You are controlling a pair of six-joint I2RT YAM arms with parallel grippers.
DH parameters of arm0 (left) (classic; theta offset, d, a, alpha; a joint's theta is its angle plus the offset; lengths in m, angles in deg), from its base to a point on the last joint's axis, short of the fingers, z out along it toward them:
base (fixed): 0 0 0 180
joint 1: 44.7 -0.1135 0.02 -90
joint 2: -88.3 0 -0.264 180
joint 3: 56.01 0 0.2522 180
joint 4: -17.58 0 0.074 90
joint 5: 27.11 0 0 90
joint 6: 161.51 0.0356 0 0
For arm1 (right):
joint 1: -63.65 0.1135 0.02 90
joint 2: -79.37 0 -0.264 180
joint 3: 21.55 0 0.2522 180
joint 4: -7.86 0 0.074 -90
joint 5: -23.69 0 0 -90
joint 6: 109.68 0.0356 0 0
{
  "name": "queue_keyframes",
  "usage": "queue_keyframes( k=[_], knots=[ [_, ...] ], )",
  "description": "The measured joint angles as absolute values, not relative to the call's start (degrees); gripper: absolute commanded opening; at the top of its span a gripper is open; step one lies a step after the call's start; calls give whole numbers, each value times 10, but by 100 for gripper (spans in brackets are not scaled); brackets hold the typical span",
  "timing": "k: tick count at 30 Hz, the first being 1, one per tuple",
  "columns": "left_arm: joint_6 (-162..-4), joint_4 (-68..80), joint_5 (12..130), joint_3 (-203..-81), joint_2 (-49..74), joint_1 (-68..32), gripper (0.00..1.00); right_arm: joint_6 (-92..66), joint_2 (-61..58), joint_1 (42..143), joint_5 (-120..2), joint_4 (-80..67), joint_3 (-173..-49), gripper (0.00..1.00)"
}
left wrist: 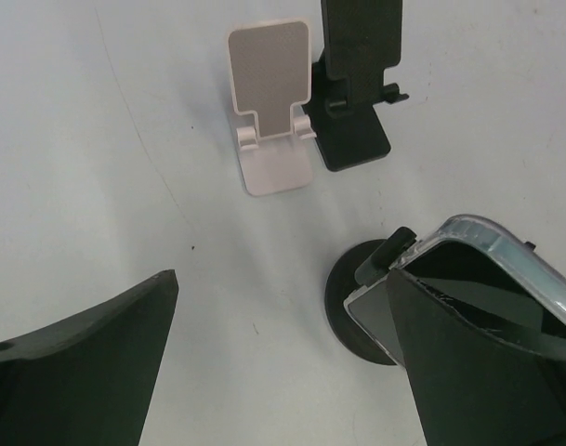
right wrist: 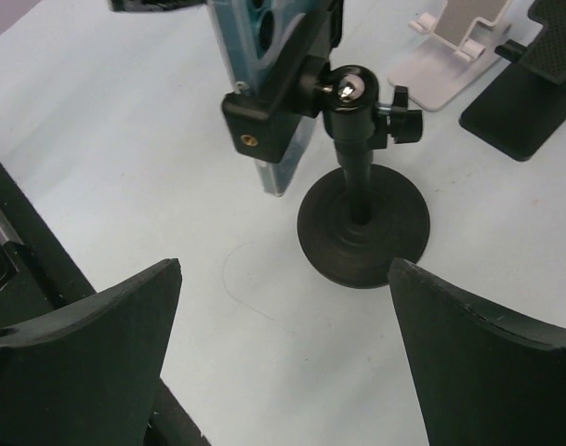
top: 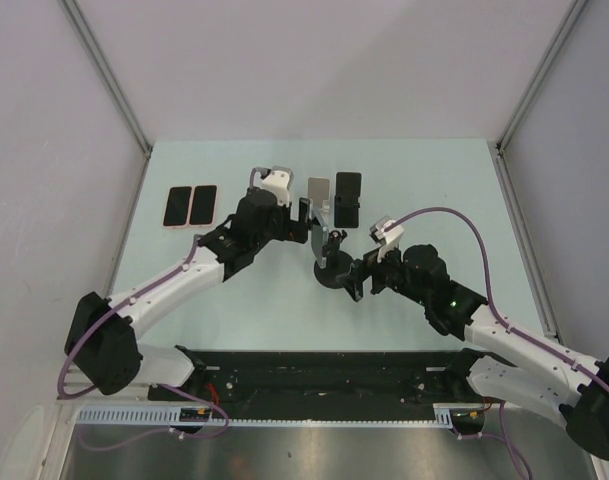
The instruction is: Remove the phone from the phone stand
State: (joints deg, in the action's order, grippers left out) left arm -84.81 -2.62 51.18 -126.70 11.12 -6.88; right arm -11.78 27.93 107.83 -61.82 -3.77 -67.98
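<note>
On a round-based stand [right wrist: 361,237] sits a clear-cased phone [left wrist: 478,274]; left pincer [left wrist: 283,279] and right pincer [right wrist: 284,267] gape wide.

The phone stand [right wrist: 361,228] occupies the middle of the table [top: 434,180], with the phone [right wrist: 264,93] clamped upright at its far left; the wide-open left gripper [left wrist: 283,279] crowds that side, and the wide-open right gripper [right wrist: 284,265] crowds the near right; just beyond, a pale stand [top: 318,192] and a black stand [top: 348,198] leave only a narrow passage; two flat phones [top: 191,205] lie far left, side by side; the far right of the table is free room.
</note>
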Motion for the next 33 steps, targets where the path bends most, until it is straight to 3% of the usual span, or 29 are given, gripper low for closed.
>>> queue_keyframes(
  k=[6, 12, 24, 27, 33],
  knots=[
    [-871, -22, 486, -1231, 208, -43, 100, -117, 279, 1064, -642, -43, -680, 99],
    [-912, -6, 418, -1217, 297, 60, 100, -113, 275, 1040, -651, -43, -680, 99],
    [-939, -7, 282, -1281, 148, 149, 99, -106, 283, 1030, -670, -50, -667, 99],
    [-939, -5, 263, -1296, 125, 163, 95, -106, 290, 1026, -674, -53, -662, 99],
    [-941, -6, 232, -1296, 107, 167, 71, -106, 291, 1020, -674, -53, -661, 99]
  ],
)
